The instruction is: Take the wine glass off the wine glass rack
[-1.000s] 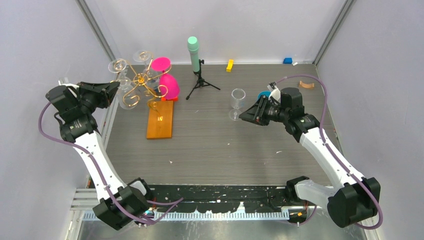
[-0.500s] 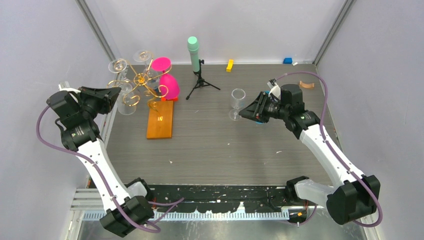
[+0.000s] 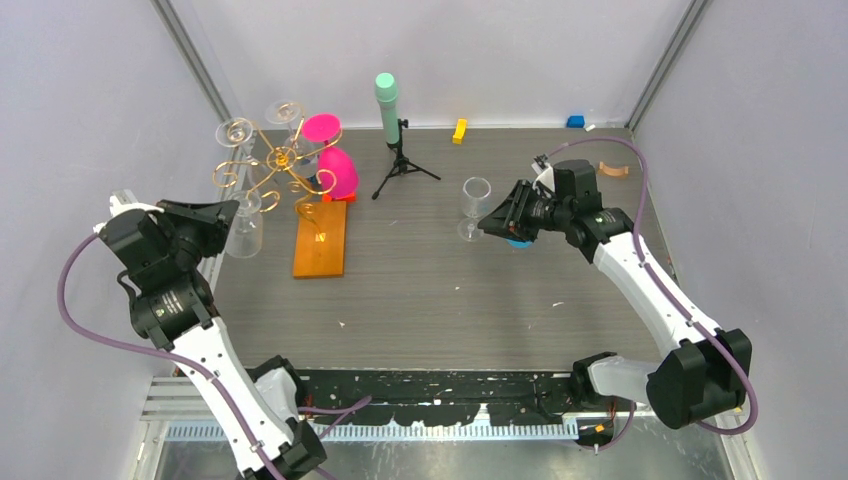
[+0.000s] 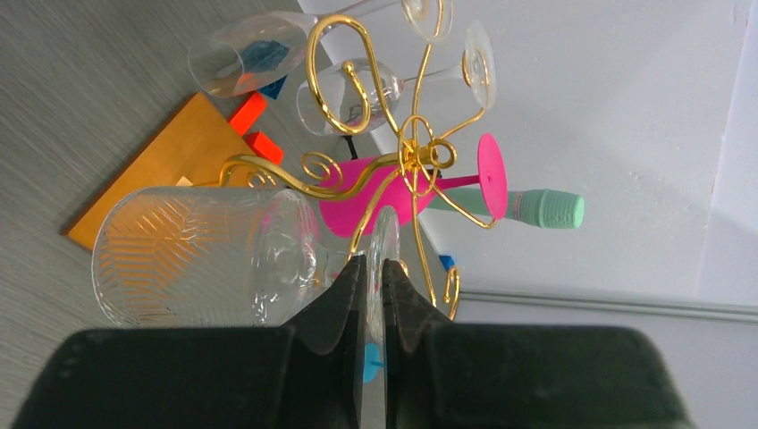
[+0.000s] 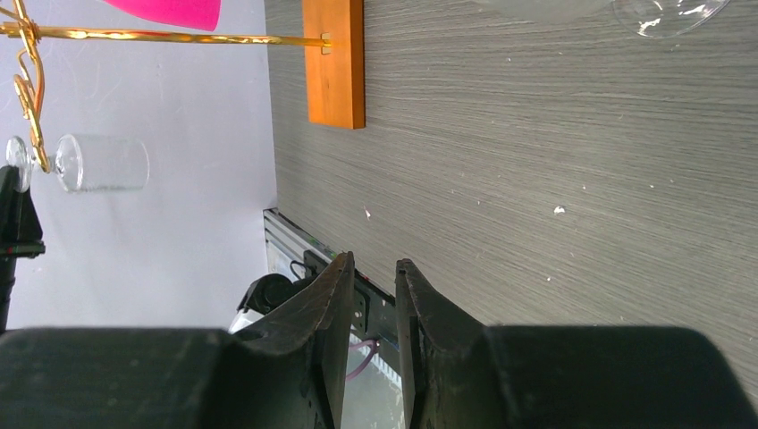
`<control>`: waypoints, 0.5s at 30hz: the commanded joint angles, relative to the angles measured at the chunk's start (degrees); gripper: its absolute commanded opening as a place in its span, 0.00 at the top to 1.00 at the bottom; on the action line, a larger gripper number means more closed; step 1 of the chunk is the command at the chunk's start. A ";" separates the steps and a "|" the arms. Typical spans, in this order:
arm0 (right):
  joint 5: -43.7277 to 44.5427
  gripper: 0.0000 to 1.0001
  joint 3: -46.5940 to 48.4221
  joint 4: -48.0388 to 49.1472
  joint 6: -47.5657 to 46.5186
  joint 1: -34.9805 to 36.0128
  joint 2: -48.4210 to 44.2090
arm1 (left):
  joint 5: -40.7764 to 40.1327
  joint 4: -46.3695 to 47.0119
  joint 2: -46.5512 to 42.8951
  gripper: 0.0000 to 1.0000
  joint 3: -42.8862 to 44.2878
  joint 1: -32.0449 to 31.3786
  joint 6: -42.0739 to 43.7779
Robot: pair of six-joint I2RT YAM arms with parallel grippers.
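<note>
The wine glass rack (image 3: 283,160) is a gold wire stand on an orange wooden base (image 3: 321,238) at the back left. My left gripper (image 3: 226,213) is shut on the foot of a clear wine glass (image 3: 243,234) at the rack's near-left side. In the left wrist view the gripper (image 4: 374,261) pinches the foot edge, the bowl (image 4: 197,259) lying left. In the right wrist view the held glass's stem (image 5: 40,161) sits by a scroll tip; contact unclear. My right gripper (image 3: 492,222) is slightly open and empty, and its jaws (image 5: 371,259) show a narrow gap.
Two clear glasses (image 4: 250,58) and a pink glass (image 3: 339,173) still hang on the rack. Another clear glass (image 3: 476,205) stands on the table left of my right gripper. A black tripod with a mint cylinder (image 3: 390,120) stands behind. Small yellow (image 3: 459,130) and blue (image 3: 575,121) blocks lie at the back.
My left arm has drawn back toward the near left with the clear glass, which moved outward and down from the rack's centre. My right arm has barely moved.
</note>
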 commanded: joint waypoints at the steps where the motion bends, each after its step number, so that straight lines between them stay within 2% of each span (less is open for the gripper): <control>1: 0.41 0.71 3.06 0.14 -0.33 -0.14 0.96 | -2.89 -2.82 -2.25 1.00 5.90 -0.02 2.61; 5: 2.20 0.70 3.68 -0.22 0.35 -0.19 1.69 | -7.20 -6.02 -6.04 1.00 7.22 -0.01 3.52; 15: 5.55 0.67 4.12 -0.86 2.14 -0.19 2.11 | -1.52 -3.94 -9.78 1.00 5.37 -2.21 -0.12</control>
